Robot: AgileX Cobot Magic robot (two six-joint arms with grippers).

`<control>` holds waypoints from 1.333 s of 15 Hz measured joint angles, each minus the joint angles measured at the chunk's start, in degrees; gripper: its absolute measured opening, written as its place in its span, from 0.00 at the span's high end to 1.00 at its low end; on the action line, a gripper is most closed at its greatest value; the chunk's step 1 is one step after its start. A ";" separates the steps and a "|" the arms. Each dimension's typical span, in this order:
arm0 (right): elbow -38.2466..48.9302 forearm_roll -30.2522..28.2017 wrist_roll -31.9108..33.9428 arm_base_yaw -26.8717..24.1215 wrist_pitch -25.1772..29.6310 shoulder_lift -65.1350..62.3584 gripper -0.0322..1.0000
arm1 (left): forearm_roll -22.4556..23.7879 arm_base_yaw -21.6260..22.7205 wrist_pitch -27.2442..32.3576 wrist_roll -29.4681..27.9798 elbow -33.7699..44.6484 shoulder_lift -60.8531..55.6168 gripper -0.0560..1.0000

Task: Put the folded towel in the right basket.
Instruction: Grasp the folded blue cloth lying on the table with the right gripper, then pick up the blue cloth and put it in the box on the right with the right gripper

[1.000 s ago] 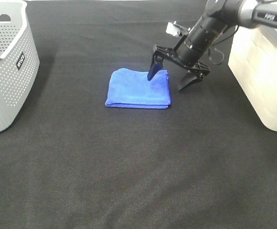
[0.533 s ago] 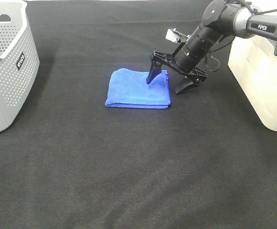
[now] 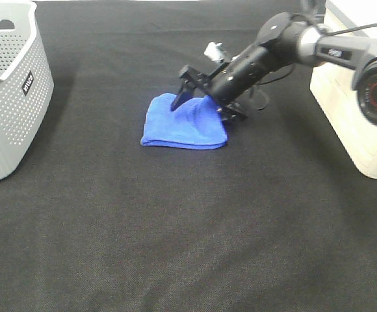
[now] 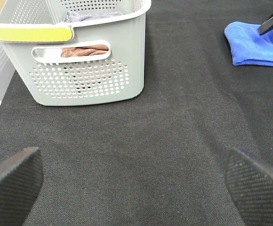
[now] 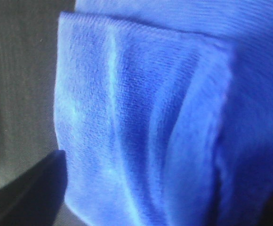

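The folded blue towel [image 3: 185, 122] lies on the black table, bunched up at its right edge. My right gripper [image 3: 206, 107] is open and straddles that edge: one finger [image 3: 179, 99] rests on top of the towel, the other sits low at its right side. The right wrist view is filled with the towel [image 5: 141, 117] close up between the jaws. The right basket [image 3: 361, 123] is white and stands at the right edge. My left gripper [image 4: 136, 181] is open and empty, out of the exterior view. The towel also shows in the left wrist view [image 4: 254, 44].
A grey perforated basket [image 3: 10, 97] stands at the left edge; the left wrist view [image 4: 84, 70] shows cloths inside it. The black cloth-covered table [image 3: 175, 227] stretches across the front.
My right gripper has moved left and lower, sliding over the towel's right edge. The towel has been pushed and bunched a little to the left.
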 joint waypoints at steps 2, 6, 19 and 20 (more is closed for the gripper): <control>0.00 0.00 0.00 0.69 -0.40 0.69 0.44 | 0.00 0.00 0.00 0.00 0.00 0.00 0.02; 0.06 -0.69 -1.32 0.69 -0.29 1.03 0.78 | 0.00 0.00 0.00 0.00 0.00 0.00 0.02; -19.48 -11.46 -1.89 -5.50 14.27 -17.59 0.78 | 0.00 0.00 0.00 0.00 0.00 0.00 0.02; -19.48 -11.97 -1.89 -8.54 14.27 -21.14 0.78 | 0.00 0.00 0.00 0.00 0.00 0.00 0.02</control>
